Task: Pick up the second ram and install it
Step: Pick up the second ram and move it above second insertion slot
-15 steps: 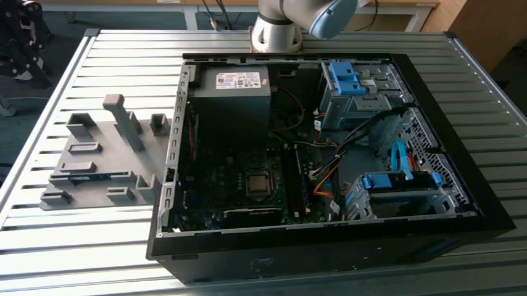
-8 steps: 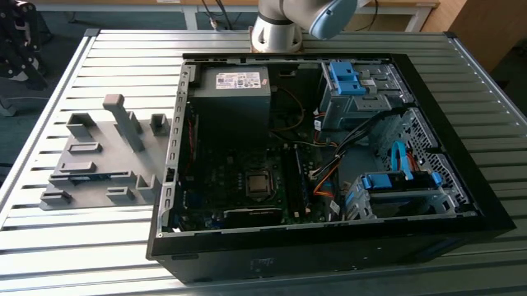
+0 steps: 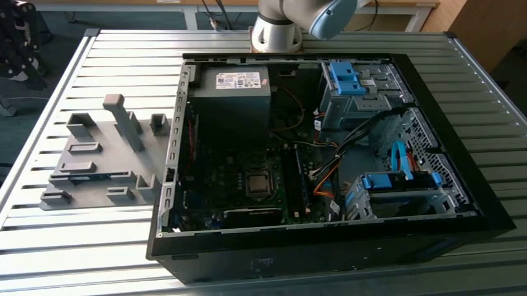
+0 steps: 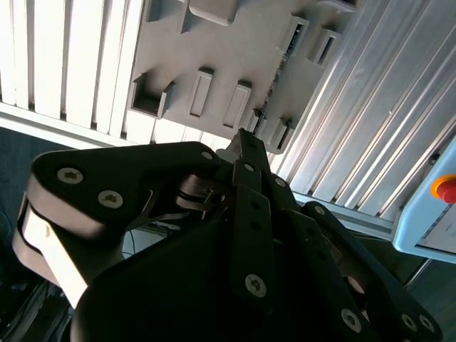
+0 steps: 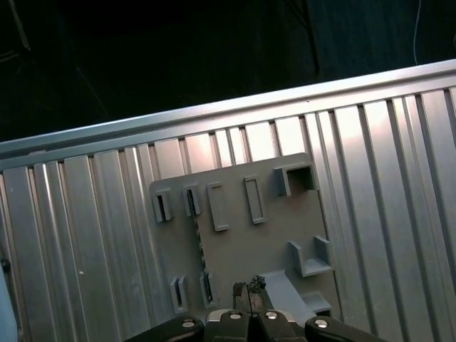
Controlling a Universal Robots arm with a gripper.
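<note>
1. Closest in, the black metal pincer (image 5: 249,296) hangs over the holder plate. Its fingertips (image 4: 242,139) look pressed together with nothing between them.
2. Right below it is the flat grey plastic holder plate (image 5: 249,246) with its raised slotted blocks, lying on the counter.
3. There's the second ram (image 5: 201,249), a thin, long blue-green circuit board. It stands on its edge across the plate, its ends sitting in two of the grey blocks. In the second wrist view it shows as a slim dark line (image 4: 274,82) running between those blocks.
4. In the first wrist view the pincer tips are just beside one end of the ram, not touching it.
5. Under it all is the ribbed silver aluminium counter (image 5: 85,235).
6. Wider out, in the exterior view, the plate (image 3: 103,161) sits at the exterior view's left, just beside the open black computer case (image 3: 329,250).
7. Inside the case lies the dark motherboard (image 3: 239,203), with blue drive brackets toward the exterior view's right.
8. Farthest back, the grey and pale blue robot arm (image 3: 280,24) rises from the counter's far edge.
</note>
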